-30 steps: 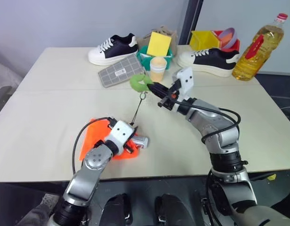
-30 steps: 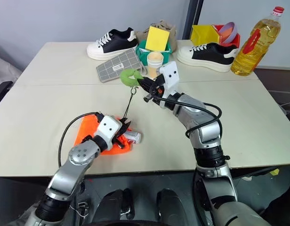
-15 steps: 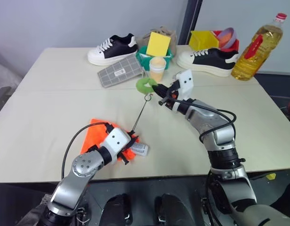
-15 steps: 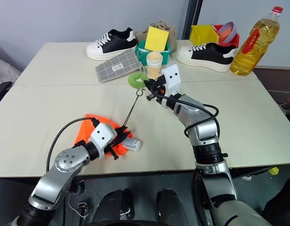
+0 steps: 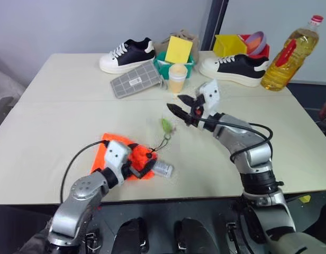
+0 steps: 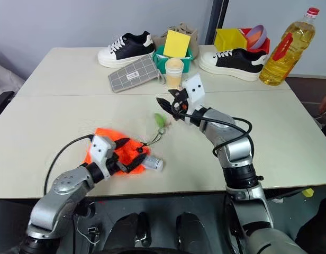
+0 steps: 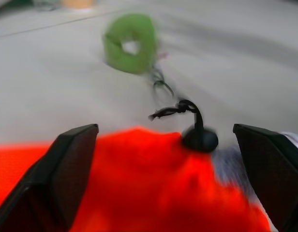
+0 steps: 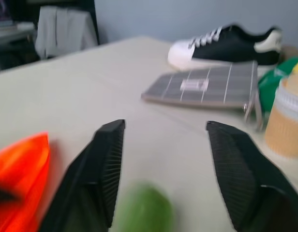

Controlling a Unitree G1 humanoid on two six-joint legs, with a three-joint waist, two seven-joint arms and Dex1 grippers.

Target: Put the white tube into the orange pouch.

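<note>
Head view: orange pouch (image 5: 126, 159) lies flat at the table's near edge, white tube (image 5: 164, 169) poking from its mouth, only partly in. Left gripper (image 5: 143, 165) open wide over the pouch, holding nothing. Right gripper (image 5: 180, 104) open and empty; green tag (image 5: 166, 125) beneath it looks released. Left wrist view: cord toggle (image 7: 200, 140) rests on the fabric. Right wrist view: grid pad (image 8: 207, 87), cup (image 8: 289, 121) and shoe (image 8: 226, 46) well apart; nothing obstructs.

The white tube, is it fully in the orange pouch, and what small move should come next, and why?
Not fully: the white tube sticks out of the orange pouch mouth. Probably the left gripper, jaws open beside it, should nudge the tube deeper inside.
</note>
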